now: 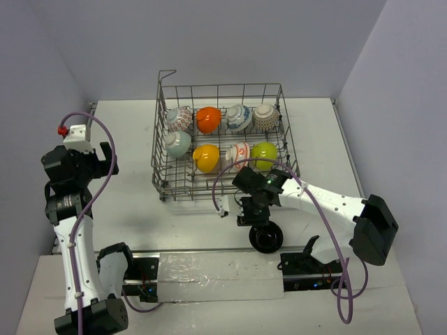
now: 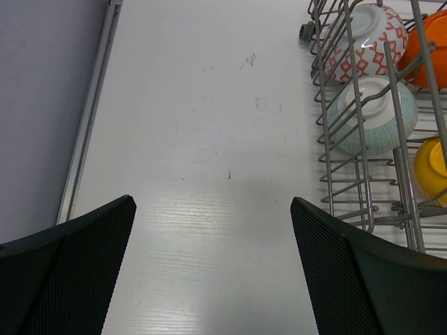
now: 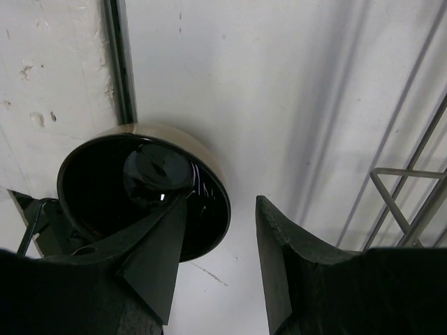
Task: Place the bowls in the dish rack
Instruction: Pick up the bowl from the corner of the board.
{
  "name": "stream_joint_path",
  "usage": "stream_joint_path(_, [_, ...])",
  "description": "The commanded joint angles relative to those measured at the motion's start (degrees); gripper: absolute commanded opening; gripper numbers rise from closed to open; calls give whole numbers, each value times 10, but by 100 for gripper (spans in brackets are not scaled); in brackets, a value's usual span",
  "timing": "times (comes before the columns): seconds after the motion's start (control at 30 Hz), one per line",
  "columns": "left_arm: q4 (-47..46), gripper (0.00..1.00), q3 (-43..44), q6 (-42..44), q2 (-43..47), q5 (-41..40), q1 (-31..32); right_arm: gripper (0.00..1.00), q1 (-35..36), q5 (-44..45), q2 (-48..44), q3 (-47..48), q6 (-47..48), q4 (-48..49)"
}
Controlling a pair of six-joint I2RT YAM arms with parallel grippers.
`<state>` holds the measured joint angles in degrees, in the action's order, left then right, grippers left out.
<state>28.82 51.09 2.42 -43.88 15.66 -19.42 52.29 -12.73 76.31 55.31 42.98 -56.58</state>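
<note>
A glossy black bowl (image 1: 266,239) (image 3: 105,188) sits upright on the table in front of the dish rack (image 1: 218,86). My right gripper (image 1: 253,218) (image 3: 221,202) is open and straddles the bowl's rim, with one finger inside it and the other outside, a gap away from the rim. The rack holds several bowls on their sides: red-patterned (image 1: 179,118), orange (image 1: 208,119), blue-patterned (image 1: 238,117), white-patterned (image 1: 265,116), pale teal (image 1: 177,144), yellow (image 1: 206,158), red-and-white (image 1: 239,152) and lime green (image 1: 264,153). My left gripper (image 1: 106,153) (image 2: 213,202) hangs wide open over bare table left of the rack.
The rack's near left corner (image 2: 328,160) lies to the right of my left gripper, with the teal bowl (image 2: 380,115) behind its wires. Rack wires (image 3: 391,174) stand to the right of my right gripper. A metal rail (image 2: 91,112) edges the table's left side.
</note>
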Motion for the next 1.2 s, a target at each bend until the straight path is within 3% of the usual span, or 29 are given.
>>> stream_joint_path(0.0, [2, 99, 5, 10, 1, 12, 1, 52, 5, -11, 9, 13, 11, -15])
stream_joint_path(1.17, [18, 99, -9, 19, 16, 32, 1, 56, 42, -5, 86, 30, -8, 36])
